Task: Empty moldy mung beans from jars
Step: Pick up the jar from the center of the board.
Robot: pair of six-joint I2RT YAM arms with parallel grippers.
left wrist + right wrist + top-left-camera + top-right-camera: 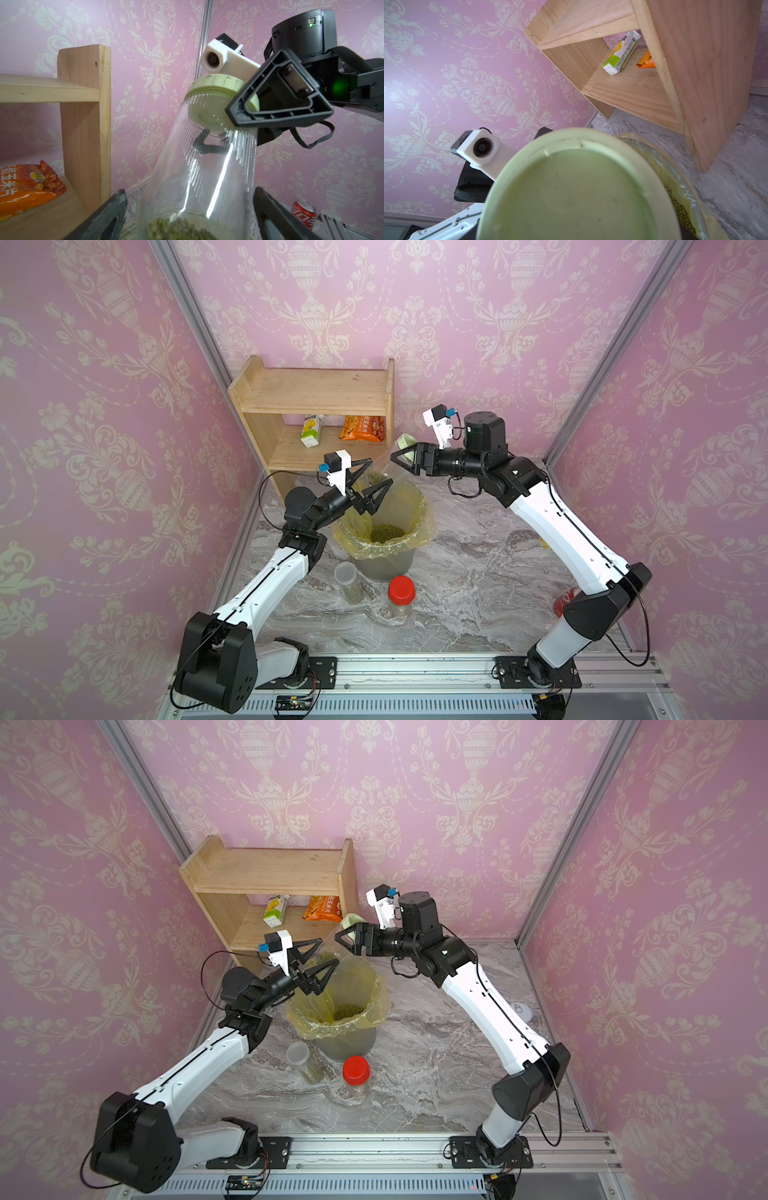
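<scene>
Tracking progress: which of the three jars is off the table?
The green-lid jar: the right hand holds it by the lid, tilted over the bin. The red-lid jar and clear-lid jar stand on the table.

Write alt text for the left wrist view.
A tilted clear jar, mung beans pooled at its near end, fills the view; the right gripper clamps its pale green lid, and the open left gripper flanks its base. Behind: a wooden shelf holding an orange snack bag, and a red soda can.
</scene>
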